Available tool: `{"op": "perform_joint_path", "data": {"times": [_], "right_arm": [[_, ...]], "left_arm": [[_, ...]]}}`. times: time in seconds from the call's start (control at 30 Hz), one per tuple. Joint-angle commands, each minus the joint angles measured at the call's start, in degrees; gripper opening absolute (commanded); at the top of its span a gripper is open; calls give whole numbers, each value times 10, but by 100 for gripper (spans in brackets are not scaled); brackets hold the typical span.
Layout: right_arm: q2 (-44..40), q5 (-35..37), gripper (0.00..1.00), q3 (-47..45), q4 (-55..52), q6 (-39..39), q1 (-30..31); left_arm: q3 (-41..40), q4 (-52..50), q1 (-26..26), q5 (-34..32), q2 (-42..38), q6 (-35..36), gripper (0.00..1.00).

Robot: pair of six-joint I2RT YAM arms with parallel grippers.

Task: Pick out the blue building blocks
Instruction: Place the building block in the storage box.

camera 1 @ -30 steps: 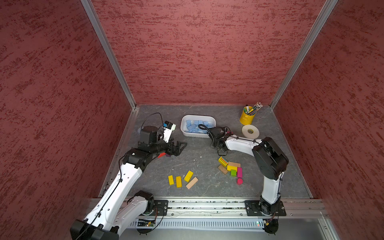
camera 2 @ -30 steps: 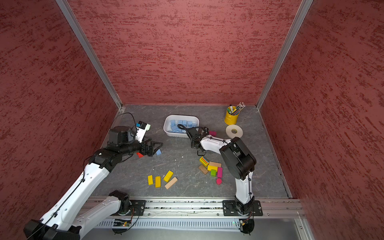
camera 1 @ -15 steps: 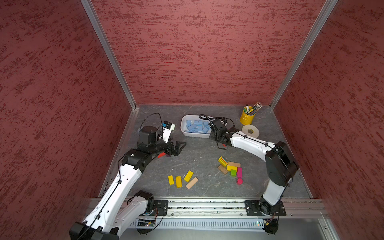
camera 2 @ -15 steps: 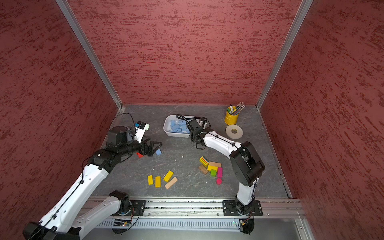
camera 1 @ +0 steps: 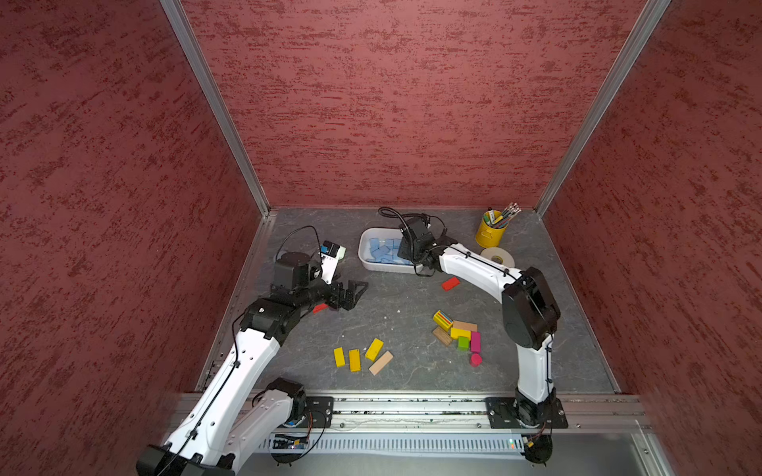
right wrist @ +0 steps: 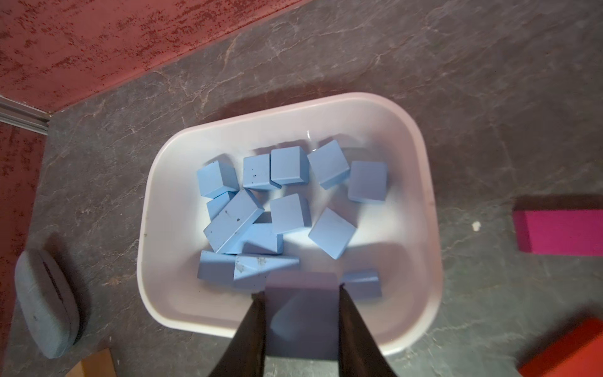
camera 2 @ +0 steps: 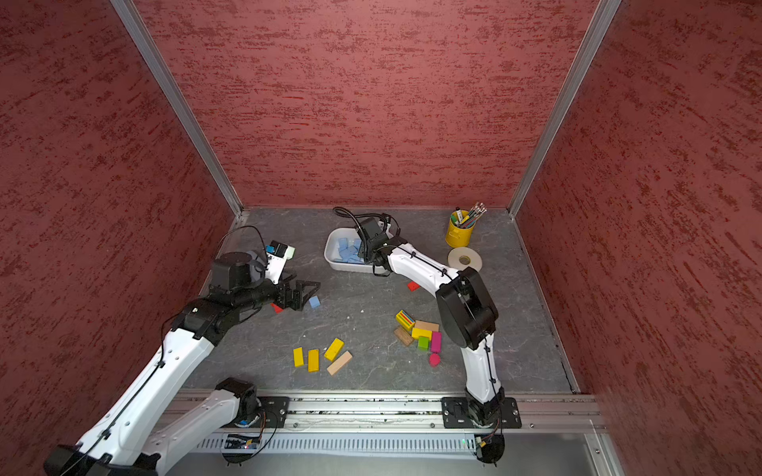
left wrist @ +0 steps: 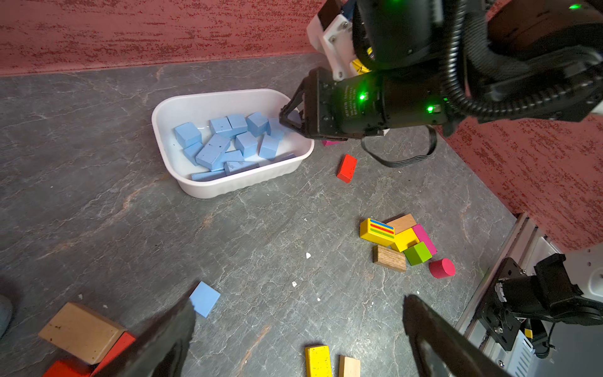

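Right end effector (right wrist: 299,291) swung over tray rim (right wrist: 428,202) (clamping blue block (right wrist: 301,306)).

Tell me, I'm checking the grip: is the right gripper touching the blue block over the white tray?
Touching. The right wrist view shows both fingers of the right gripper flat against the blue block, no gap.

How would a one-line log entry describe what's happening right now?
right gripper: shut on blue block, over white tray | left gripper: open, near loose blue block | tray: blue blocks inside
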Motion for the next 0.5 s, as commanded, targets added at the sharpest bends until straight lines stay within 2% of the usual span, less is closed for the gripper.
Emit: {"op": "perform_joint_path", "data": {"times": [0.0,0.27,0.33,0.47], "right_arm": [[32,-19,19,40,-18,-15,-3],[103,-40,25,114,-42,-23,-3],[114,-45,31,124,-48,-22,-3],[121,-58,49,131,-49,-20,-3]], "left_arm": [[-5,12,5,-5,-9,8,100],[-5,12,7,-8,-10,8,100],[-5,11,7,-9,-10,8,100],[-6,11,7,-10,-9,8,100]]}}
